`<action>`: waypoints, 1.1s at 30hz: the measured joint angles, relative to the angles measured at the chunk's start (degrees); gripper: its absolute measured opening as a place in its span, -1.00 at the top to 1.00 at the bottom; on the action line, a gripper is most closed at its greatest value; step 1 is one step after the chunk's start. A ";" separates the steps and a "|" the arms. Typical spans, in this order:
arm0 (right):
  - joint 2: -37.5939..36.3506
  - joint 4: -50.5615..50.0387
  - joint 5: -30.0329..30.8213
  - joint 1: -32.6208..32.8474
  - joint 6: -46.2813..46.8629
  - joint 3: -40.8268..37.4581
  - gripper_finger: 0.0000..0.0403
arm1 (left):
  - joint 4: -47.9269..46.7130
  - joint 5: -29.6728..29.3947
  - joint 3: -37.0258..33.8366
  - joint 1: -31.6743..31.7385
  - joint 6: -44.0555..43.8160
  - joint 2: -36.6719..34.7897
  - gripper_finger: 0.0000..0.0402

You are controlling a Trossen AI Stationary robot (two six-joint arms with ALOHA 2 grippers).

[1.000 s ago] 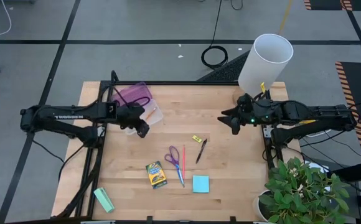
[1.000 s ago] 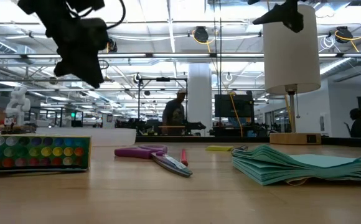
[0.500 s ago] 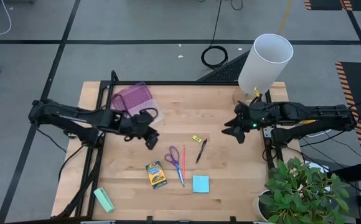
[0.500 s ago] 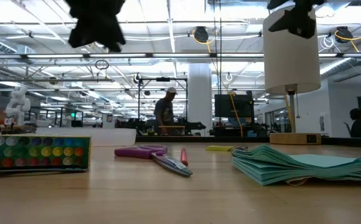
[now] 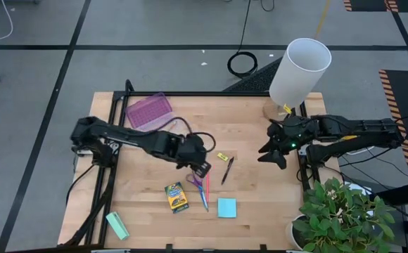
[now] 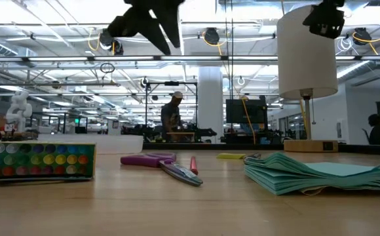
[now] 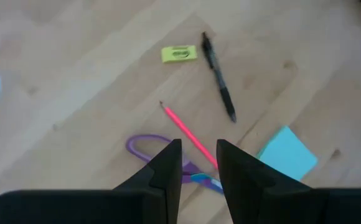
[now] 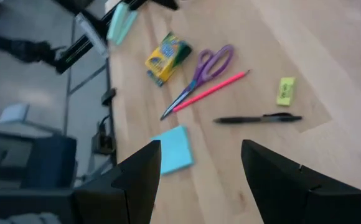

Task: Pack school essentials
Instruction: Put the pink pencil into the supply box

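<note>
Your left end effector (image 5: 202, 169) hovers at frame centre, fingers slightly apart and empty, right above the purple-handled scissors (image 5: 196, 178) and red pencil (image 7: 187, 132) lying on the tabletop (image 5: 246, 126). Both look light and stiff; I'd pinch the thin pencil mid-shaft, since it may roll. Your right end effector (image 5: 274, 151) waits spread at right.

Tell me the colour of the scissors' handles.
Purple. The scissors show best in the right wrist view, lying beside the pink pencil.
</note>
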 joint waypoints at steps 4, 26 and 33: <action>-1.82 -2.85 -0.40 0.02 -2.19 0.00 -0.07 | 1.02 0.79 1.80 -0.52 -6.51 3.26 0.49; -8.38 -8.05 -0.42 0.01 -4.96 0.00 -0.07 | 15.85 2.62 1.66 -3.61 -10.67 11.43 -0.16; -8.37 -8.07 -0.40 0.02 -6.34 0.00 -0.07 | 12.06 2.76 1.63 -3.32 -13.94 12.40 -0.09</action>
